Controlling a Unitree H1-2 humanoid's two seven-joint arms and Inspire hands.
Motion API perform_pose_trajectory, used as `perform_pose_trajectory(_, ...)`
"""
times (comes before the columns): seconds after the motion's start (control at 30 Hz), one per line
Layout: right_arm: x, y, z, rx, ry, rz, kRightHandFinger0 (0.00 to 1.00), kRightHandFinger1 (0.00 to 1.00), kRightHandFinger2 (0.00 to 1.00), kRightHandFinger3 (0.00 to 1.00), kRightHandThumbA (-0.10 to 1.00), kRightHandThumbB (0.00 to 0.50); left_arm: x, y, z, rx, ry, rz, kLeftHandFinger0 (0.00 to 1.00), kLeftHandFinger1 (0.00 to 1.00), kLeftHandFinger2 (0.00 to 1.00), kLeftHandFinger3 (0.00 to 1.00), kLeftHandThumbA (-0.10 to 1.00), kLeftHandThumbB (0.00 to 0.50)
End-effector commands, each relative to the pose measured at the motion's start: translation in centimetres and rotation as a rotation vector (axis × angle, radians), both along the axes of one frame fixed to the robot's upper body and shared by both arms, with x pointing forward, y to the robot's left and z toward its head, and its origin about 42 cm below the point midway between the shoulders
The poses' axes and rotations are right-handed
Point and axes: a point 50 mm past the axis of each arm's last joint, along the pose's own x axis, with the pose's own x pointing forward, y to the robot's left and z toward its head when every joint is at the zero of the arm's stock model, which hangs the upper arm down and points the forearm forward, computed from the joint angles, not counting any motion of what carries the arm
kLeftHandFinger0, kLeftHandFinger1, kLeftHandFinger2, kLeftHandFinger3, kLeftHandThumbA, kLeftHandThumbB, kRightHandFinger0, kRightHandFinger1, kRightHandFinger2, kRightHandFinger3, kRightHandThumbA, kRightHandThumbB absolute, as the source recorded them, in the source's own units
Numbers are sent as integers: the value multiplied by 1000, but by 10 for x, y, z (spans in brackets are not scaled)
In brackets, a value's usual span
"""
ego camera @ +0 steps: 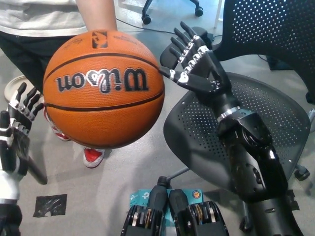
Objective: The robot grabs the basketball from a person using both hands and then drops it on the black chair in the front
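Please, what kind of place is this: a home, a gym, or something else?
Probably an office or lab, not a gym: a black mesh office chair stands on a smooth grey floor, and another wheeled chair base with a floor cable shows behind.

The basketball [104, 88] sits in the middle-left of the head view, held up from behind by a person's forearm [96, 14] that comes down from the top edge. The left hand [15, 128] is raised to the left of the ball, apart from it, fingers spread. The right hand [194, 61] is just to the right of the ball, open, palm turned toward it, not touching. The chair [266, 113] stands to the right, its seat beneath the right arm and its backrest at upper right. A person's shoe [92, 157] rests on the floor [123, 182] under the ball.
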Motion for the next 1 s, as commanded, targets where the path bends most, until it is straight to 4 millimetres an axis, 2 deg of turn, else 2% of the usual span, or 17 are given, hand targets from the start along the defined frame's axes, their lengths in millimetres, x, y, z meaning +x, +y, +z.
perform_pose_trajectory(0.0, -2, 15, 31, 42, -80, 65, 1000, 1000, 1000, 1000, 1000, 399, 5, -2, 17, 16, -40, -10, 1000, 1000, 1000, 1000, 1000, 185)
perform_pose_trajectory(0.03, -4, 16, 32, 68, -85, 85, 1000, 1000, 1000, 1000, 1000, 394, 6, -4, 18, 19, -39, -16, 1000, 1000, 1000, 1000, 1000, 186)
perform_pose_trajectory(0.17, -14, 15, 25, 93, -65, 133, 1000, 1000, 1000, 1000, 1000, 430, 9, -13, 21, 19, -52, -45, 1000, 1000, 1000, 1000, 1000, 191)
perform_pose_trajectory(0.3, -22, 18, 14, 102, -47, 162, 1000, 1000, 1000, 1000, 1000, 421, 11, -25, 25, 11, -65, -85, 1000, 1000, 1000, 1000, 1000, 161)
perform_pose_trajectory(0.43, -25, 25, 1, 114, -9, 180, 1000, 1000, 1000, 1000, 1000, 419, 15, -35, 30, 31, -64, -102, 1000, 1000, 1000, 1000, 1000, 181)
perform_pose_trajectory(0.5, -30, 34, -12, 103, 12, 199, 1000, 1000, 1000, 1000, 1000, 424, 16, -43, 31, 10, -65, -96, 1000, 1000, 1000, 1000, 1000, 187)
perform_pose_trajectory(0.57, -29, 38, -16, 79, 8, 203, 1000, 1000, 1000, 1000, 1000, 412, 20, -47, 34, 0, -67, -105, 1000, 1000, 1000, 1000, 1000, 199)
perform_pose_trajectory(0.6, -31, 43, -23, 54, 8, 204, 1000, 1000, 1000, 1000, 1000, 395, 22, -52, 35, -3, -67, -112, 1000, 1000, 1000, 1000, 1000, 202)
perform_pose_trajectory(0.73, -38, 59, -41, -72, -10, 181, 1000, 1000, 1000, 1000, 1000, 379, 26, -63, 39, 0, -83, -139, 1000, 1000, 1000, 1000, 1000, 232)
perform_pose_trajectory(0.83, -41, 73, -55, -189, -28, 156, 1000, 1000, 1000, 1000, 1000, 391, 28, -72, 39, -3, -74, -152, 1000, 1000, 1000, 1000, 1000, 250)
perform_pose_trajectory(0.9, -42, 82, -62, -212, -37, 162, 1000, 1000, 1000, 1000, 1000, 389, 28, -79, 38, 0, -66, -158, 1000, 1000, 1000, 1000, 1000, 244)
perform_pose_trajectory(0.93, -45, 88, -63, -218, -56, 165, 1000, 1000, 1000, 1000, 1000, 362, 30, -83, 36, -7, -62, -160, 1000, 1000, 1000, 1000, 1000, 236)
perform_pose_trajectory(0.97, -46, 90, -61, -224, -63, 154, 1000, 1000, 1000, 1000, 1000, 358, 34, -91, 36, -2, -56, -163, 1000, 1000, 1000, 1000, 1000, 228)
